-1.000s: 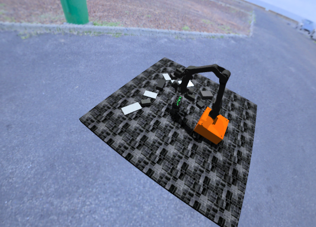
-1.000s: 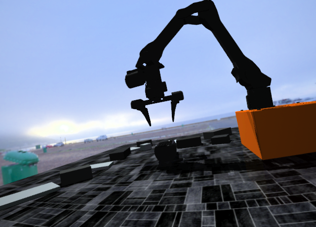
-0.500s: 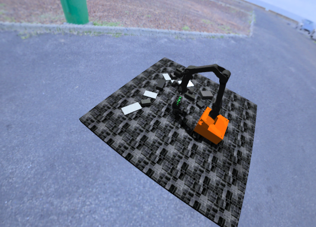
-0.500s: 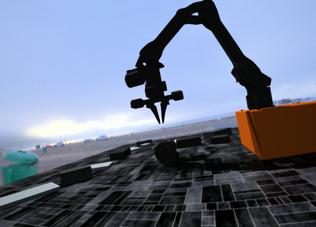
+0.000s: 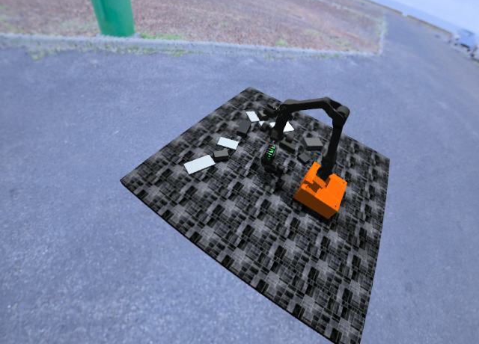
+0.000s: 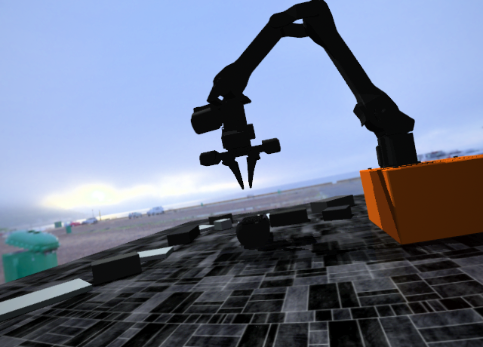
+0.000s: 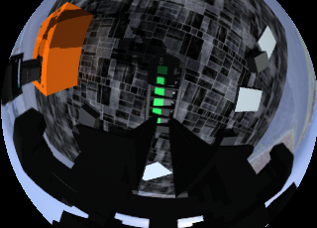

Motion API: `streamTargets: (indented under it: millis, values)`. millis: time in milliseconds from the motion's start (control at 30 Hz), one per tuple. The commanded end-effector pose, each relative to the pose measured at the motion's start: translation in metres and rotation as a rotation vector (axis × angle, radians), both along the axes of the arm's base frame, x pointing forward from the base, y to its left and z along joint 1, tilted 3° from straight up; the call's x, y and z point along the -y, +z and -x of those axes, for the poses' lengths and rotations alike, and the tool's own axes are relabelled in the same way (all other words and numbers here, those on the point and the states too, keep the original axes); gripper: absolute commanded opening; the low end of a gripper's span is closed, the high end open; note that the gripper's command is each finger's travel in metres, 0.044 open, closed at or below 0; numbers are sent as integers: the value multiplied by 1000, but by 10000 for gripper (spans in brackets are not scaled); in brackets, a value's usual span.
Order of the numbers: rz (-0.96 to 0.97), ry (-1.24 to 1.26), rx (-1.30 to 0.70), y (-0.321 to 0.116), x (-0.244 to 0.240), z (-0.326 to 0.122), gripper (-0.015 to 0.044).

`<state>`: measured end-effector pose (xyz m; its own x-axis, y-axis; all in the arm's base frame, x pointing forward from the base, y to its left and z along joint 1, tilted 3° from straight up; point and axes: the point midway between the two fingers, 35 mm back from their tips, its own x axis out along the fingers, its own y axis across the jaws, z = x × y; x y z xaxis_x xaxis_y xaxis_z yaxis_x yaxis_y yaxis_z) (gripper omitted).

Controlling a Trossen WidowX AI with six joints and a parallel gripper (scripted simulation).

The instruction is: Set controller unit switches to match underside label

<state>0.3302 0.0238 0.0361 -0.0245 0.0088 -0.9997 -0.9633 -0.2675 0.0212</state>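
Note:
The dark grey controller unit (image 5: 266,161) (image 6: 253,232) (image 7: 154,79) sits on the patterned mat, switches facing up. In the wrist view its row of rockers runs up and down the image. Green ends show along the left side of the row; the farthest one looks darker. Which end of each rocker is pressed is too small to tell surely. The underside label is hidden. My gripper (image 6: 247,188) (image 7: 163,120) is nearly closed, with a narrow gap between its tips and nothing held. It hangs above the unit without touching it, and its tips overlap the near end of the row in the wrist view.
The orange arm base (image 5: 315,205) (image 6: 441,203) (image 7: 64,55) stands to one side. White plates (image 5: 199,164) (image 5: 227,143) and dark blocks (image 5: 221,155) (image 5: 243,128) lie beyond the unit. More dark blocks (image 5: 287,144) (image 5: 312,143) (image 5: 303,157) lie between the unit and the mat's far edge.

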Motion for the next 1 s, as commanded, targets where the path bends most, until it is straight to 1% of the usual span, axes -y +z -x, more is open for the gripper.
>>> streamTargets:
  millis: [0, 333, 367, 433, 533, 800, 967]
  values:
    - [0, 0, 1, 0, 0, 0, 157]
    - [0, 0, 1, 0, 0, 0, 420]
    - [0, 0, 1, 0, 0, 0, 440]
    - [0, 0, 1, 0, 0, 0, 440]
    - [-1, 4, 0, -9, 1, 6, 361]
    - [-6, 25, -4, -55, 8, 45, 151]
    - [-6, 27, -4, -58, 9, 49, 20]
